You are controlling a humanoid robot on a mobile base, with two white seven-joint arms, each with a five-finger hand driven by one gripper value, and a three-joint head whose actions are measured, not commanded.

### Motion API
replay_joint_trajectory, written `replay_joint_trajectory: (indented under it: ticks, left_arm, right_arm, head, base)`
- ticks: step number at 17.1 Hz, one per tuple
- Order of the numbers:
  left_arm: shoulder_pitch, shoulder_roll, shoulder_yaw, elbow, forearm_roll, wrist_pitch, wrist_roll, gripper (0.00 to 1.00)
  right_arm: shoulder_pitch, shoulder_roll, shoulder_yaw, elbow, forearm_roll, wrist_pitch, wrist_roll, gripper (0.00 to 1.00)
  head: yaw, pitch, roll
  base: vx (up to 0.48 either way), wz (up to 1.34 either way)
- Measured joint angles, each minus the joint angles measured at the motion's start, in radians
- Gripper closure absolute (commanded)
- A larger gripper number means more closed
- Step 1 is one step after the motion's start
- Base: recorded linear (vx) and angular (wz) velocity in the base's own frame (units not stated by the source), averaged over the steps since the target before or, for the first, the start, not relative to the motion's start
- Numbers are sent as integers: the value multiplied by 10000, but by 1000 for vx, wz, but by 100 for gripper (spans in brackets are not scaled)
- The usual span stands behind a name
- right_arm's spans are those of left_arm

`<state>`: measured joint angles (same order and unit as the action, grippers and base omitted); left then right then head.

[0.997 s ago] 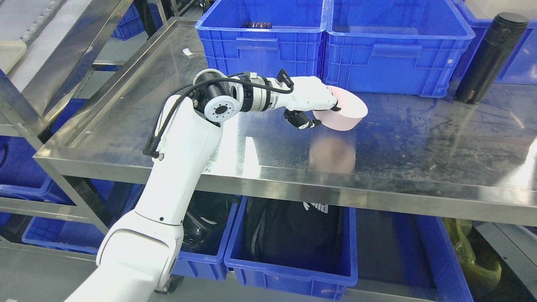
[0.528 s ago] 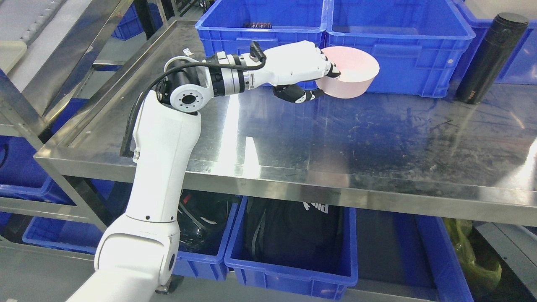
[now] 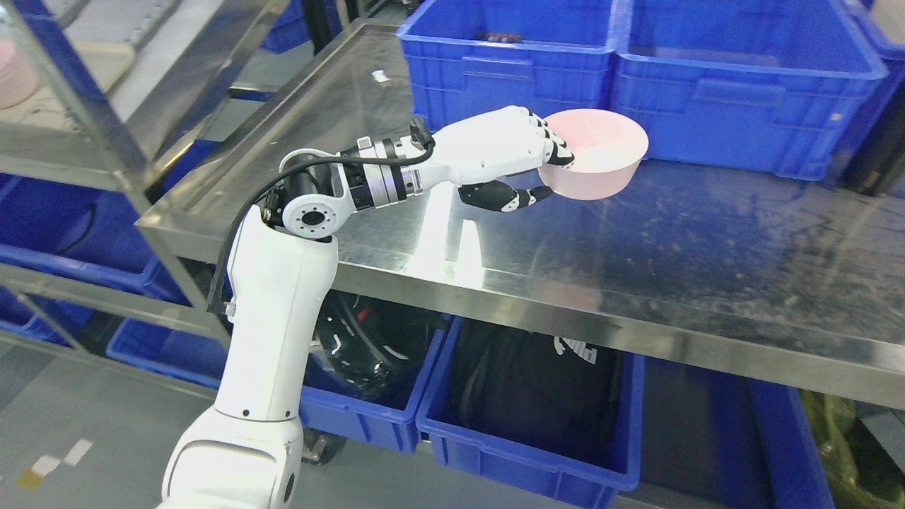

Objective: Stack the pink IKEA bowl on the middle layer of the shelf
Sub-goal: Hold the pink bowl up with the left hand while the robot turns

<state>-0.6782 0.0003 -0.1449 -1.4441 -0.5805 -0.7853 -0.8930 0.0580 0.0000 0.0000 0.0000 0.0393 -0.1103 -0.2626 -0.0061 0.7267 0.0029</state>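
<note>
A pink bowl (image 3: 597,152) hangs upright in the air above the steel table (image 3: 636,233), in front of the blue crates. My left hand (image 3: 548,173) is shut on its near rim, with the fingers over the rim and the thumb under the wall. At the far left edge a second pink bowl (image 3: 14,74) shows on a layer of the metal shelf (image 3: 85,134), partly cut off by the frame. My right arm does not show.
Two blue crates (image 3: 636,78) stand along the back of the table. More blue bins (image 3: 523,424) with dark bags sit under it. The shelf's slanted steel post (image 3: 106,134) stands between the table and the shelf layers.
My left hand lifted the pink bowl off the table and holds it aloft. The camera has turned left, so the shelf shows and the black bottle is now partly cut off at the right edge.
</note>
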Motion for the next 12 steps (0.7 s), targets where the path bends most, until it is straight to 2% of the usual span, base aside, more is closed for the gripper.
replay_joint_trajectory:
  ticks: [12]
  left_arm:
    - [630, -3, -119, -516, 146, 0, 295, 99]
  right_arm:
    - [4, 0, 0, 0, 0, -48, 0, 0]
  head:
    - [0, 0, 0]
  base:
    - [-93, 670]
